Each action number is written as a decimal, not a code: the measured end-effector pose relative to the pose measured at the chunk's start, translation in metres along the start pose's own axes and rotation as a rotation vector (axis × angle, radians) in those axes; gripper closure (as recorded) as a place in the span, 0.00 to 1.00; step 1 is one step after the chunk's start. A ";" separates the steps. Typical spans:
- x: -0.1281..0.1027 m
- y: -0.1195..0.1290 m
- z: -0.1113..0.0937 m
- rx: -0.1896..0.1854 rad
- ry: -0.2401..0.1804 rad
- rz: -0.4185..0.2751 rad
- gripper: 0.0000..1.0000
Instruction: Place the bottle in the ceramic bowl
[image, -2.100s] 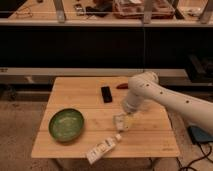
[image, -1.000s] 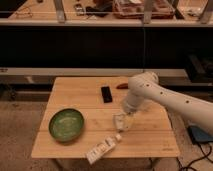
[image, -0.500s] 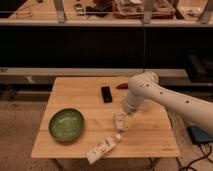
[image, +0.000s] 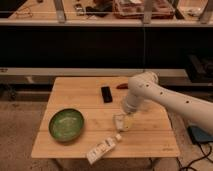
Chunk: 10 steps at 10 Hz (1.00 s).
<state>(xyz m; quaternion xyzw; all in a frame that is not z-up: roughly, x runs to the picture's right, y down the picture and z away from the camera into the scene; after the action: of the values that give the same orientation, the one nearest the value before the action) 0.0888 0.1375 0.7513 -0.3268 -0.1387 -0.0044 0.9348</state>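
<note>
Green ceramic bowl (image: 66, 125), bottle (image: 103, 147) outside, gripper (image: 122, 121) near bottle

Surface (image: 70, 90): matt pale wood. Bowl (image: 66, 124): green glazed ceramic. Bottle (image: 102, 148): smooth plastic. My claw (image: 121, 122), over surface mid-right: pale, smooth.

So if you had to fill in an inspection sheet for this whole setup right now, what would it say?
Surface: wooden table, bare wood at the front right.
Job's things: bottle lies on its side near the front edge, not in the ceramic bowl. The bowl sits at the left with nothing in it.
Clutter: small black object and reddish object toward the back; small pale item beside the gripper.
Grippers: gripper low over the table, right of the bowl, just behind the bottle's cap.
Cables: dark cable on the floor, right.
Surroundings: long shelf with assorted items behind.
</note>
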 end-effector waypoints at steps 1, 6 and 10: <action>-0.018 0.008 -0.002 0.030 -0.024 -0.068 0.20; -0.057 0.099 0.026 -0.003 -0.091 -0.322 0.20; -0.063 0.147 0.068 -0.038 -0.089 -0.393 0.20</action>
<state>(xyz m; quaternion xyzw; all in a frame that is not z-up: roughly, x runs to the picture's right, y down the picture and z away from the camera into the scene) 0.0251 0.2900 0.6959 -0.3111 -0.2410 -0.1752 0.9025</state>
